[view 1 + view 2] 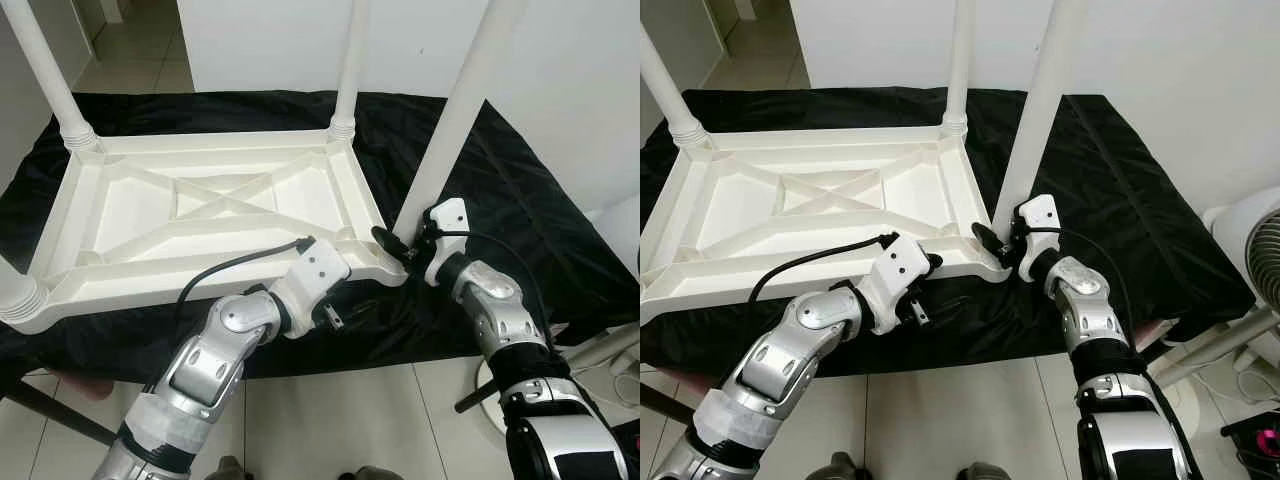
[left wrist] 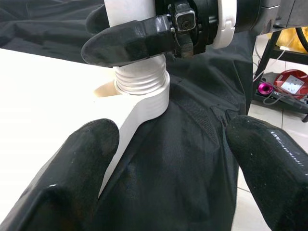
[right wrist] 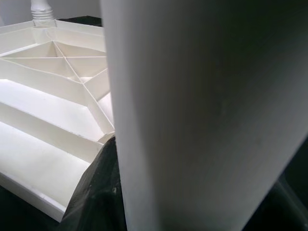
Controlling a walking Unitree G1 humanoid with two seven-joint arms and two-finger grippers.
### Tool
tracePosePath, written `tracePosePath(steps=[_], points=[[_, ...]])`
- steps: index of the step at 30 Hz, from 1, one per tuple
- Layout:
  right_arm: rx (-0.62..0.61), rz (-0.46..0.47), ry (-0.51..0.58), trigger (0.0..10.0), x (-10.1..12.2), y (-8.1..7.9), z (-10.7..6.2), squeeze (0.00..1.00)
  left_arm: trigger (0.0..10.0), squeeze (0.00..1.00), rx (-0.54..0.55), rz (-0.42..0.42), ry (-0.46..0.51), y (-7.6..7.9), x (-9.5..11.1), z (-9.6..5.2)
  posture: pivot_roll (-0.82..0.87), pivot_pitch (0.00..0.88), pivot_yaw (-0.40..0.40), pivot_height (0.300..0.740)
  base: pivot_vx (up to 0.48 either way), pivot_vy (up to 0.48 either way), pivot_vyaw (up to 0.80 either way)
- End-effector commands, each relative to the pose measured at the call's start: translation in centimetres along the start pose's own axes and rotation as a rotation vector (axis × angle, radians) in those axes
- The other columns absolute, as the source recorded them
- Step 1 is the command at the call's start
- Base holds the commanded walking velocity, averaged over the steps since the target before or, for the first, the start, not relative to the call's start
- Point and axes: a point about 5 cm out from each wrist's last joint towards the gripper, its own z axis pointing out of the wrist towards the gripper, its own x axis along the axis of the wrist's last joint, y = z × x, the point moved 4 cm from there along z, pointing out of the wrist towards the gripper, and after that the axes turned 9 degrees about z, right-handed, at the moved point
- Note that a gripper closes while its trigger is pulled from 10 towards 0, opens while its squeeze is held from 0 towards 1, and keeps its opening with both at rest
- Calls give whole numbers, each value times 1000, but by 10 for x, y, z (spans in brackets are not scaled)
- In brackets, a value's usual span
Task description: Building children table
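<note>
Left gripper [image 1: 340, 318]: my arm bent inward, fingers spread apart. Right gripper [image 1: 392, 243]: my forearm raised, fingers closed round a leg [image 1: 455, 120].

Black cloth [image 1: 520, 200] covers a low surface standing on a pale tiled floor [image 1: 330, 420]. White plastic tabletop [image 1: 200, 220] lies upside down on the cloth, ribbed underside up, legs [image 1: 455, 110] sticking upward at its corners.

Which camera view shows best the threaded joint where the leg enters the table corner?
The left wrist view: the threaded joint is close and sharp. Both eye views show it small, behind the right end effector; the right wrist view shows the leg.
</note>
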Motion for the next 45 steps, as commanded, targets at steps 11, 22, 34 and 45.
tracePosePath(steps=[11, 22, 34, 45], points=[[-303, 115, -14, 10000, -27, -3, -3, 0, 10000, 0, 16, -2, -10, 1, -2, -1, -48, 0, -38, 740, 0, 0, 0], [-594, 185, 15, 10000, -35, -21, -6, 0, 10000, 0, 21, -7, -9, 1, -2, 0, -46, 0, -47, 740, 0, 0, 0], [-604, 222, 54, 10000, -23, -37, -2, 1000, 10000, 0, 36, -31, -13, 2, -3, -2, -47, 10, -48, 740, 0, 0, 0], [-587, 210, 70, 10000, -18, -32, -8, 1000, 10000, 0, 39, -36, -15, 3, -4, -3, -45, 19, -54, 740, 0, 0, 0]])
